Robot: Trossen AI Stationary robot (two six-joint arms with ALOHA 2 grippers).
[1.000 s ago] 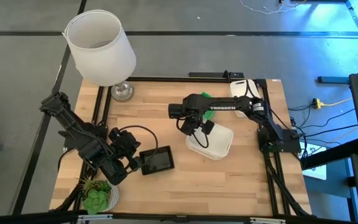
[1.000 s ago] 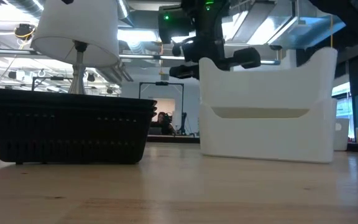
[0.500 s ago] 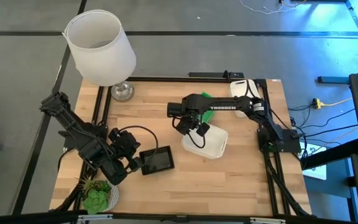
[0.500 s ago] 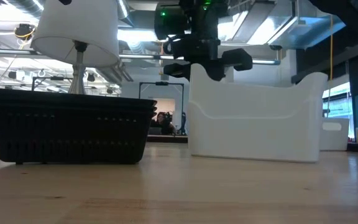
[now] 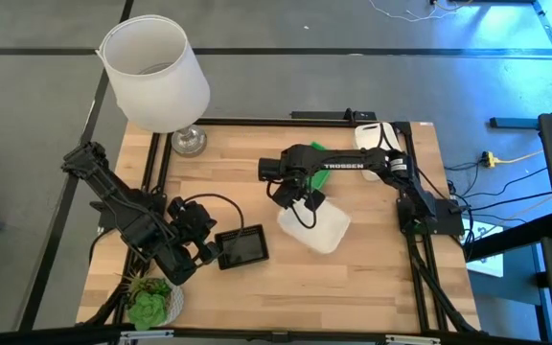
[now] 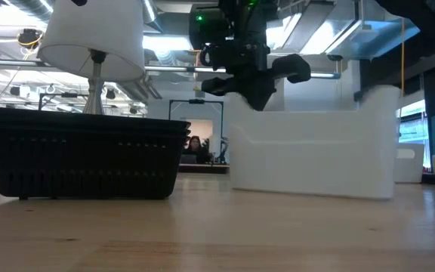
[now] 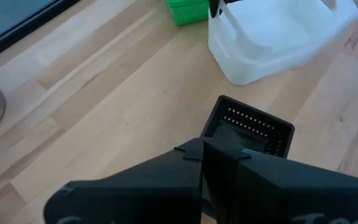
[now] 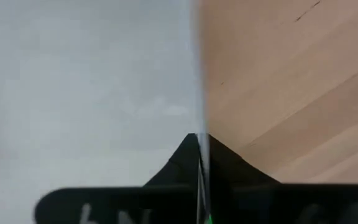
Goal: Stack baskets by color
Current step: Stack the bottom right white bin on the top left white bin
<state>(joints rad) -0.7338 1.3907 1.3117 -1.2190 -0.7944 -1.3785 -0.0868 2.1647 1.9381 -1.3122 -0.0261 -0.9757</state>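
White baskets (image 5: 319, 230) sit nested on the table at centre right, also seen in the low view (image 6: 312, 159). My right gripper (image 5: 300, 203) points down over their far-left rim and is shut on it. A black basket (image 5: 244, 247) rests on its bottom at centre left. Just left of it and above the table, my left gripper (image 5: 207, 251) is shut and holds nothing; its wrist view shows the black basket (image 7: 248, 127) beyond the fingers. A green basket (image 5: 316, 149) lies half hidden behind the right arm. My right gripper pinches the thin upright wall (image 8: 199, 124) of the white basket between its two fingers, one inside and one outside. The fingers come from above, pointing down, at the far-left rim. The basket stands upright with its bottom on the table (image 6: 308, 193).
A large white lamp (image 5: 156, 72) stands at the far left corner and a small potted plant (image 5: 147, 307) at the near left. Another white object (image 5: 377, 134) sits at the far right. Bare wood lies along the near edge (image 5: 333, 297).
The white baskets have slid a little toward the table's left and near edges and turned slightly. In the low view the upper one has sunk deeper into the lower, and the step between them no longer shows. My right gripper has followed the rim and rolled a little.
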